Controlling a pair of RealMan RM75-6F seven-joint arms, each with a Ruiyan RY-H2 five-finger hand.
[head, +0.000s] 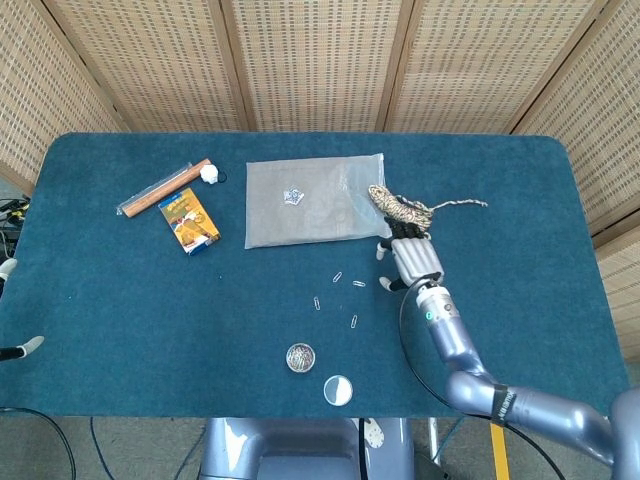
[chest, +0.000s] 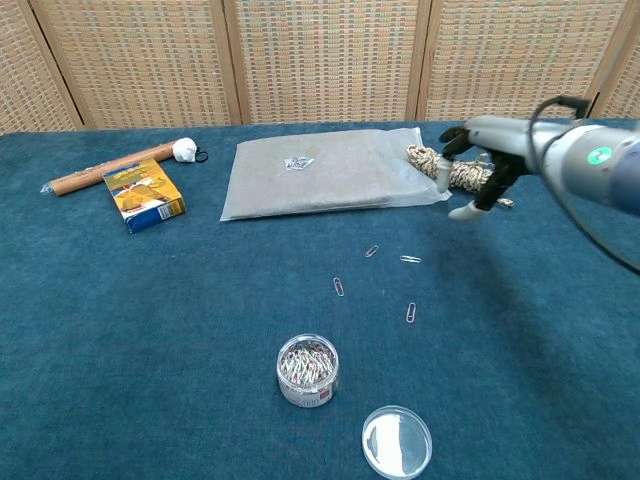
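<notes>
Left hand (head: 22, 347): only two fingertips showing at left edge of head view, rest cut off; absent from chest view; pose cannot be told.
Right hand (head: 413, 257) covers part of rope bundle (head: 397, 207); contact cannot be told.
Print on small label (head: 293, 196) inside plastic bag (head: 310, 205) too small to read.
Text on yellow box (chest: 146, 193) unreadable.

Right silver-grey metal arm reaching forward over the table from the near right edge, right black-fingered, silver-backed hand (head: 413, 258) (chest: 478, 160) palm down, fingers spread and empty, left hand only two white-tipped fingertips (head: 30, 345) at the far left frame edge
</notes>
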